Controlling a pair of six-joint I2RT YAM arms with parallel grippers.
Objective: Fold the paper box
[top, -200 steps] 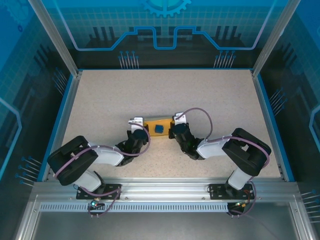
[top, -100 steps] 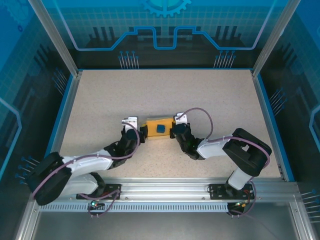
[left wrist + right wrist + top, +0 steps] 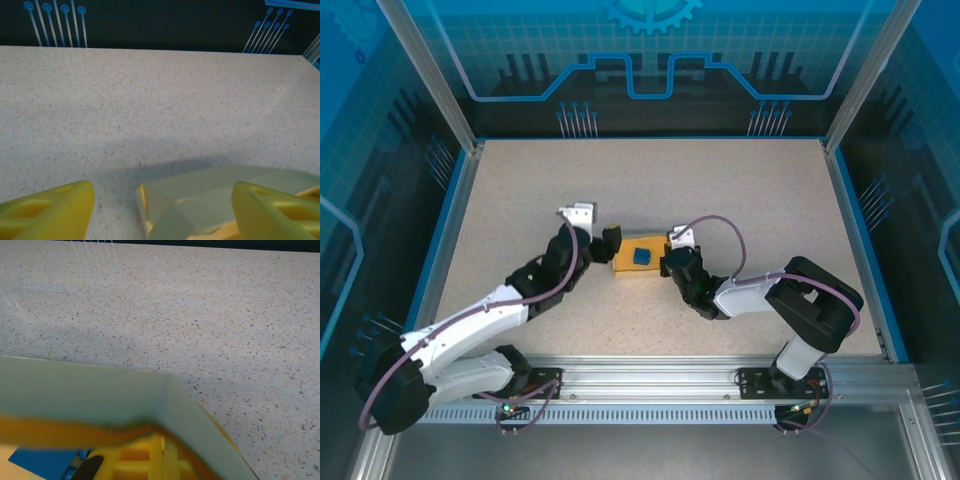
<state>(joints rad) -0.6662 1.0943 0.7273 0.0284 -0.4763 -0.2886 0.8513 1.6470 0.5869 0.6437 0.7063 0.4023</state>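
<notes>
**A:** Which step is this?

**B:** Mid-fold, I judge. The paper box [image 3: 628, 268] lies near the middle of the table [image 3: 520, 180], a bit closer to its near edge, with 1 blue cube [image 3: 640, 257] on it. The right gripper [image 3: 667, 262] is clenched on the box's right end. The left gripper [image 3: 162, 195] is released, with its 2 wide-spread fingers raised clear of the box's left end.

**A:** And next?

**B:** Probably the left gripper needs to close on a loose flap and turn it along its crease while the right one pins the box. Thin card buckles easily.

**A:** The surroundings?

**B:** A speckled beige top with a blue rim, and tinted blue panels [image 3: 650, 50] around it.
</notes>
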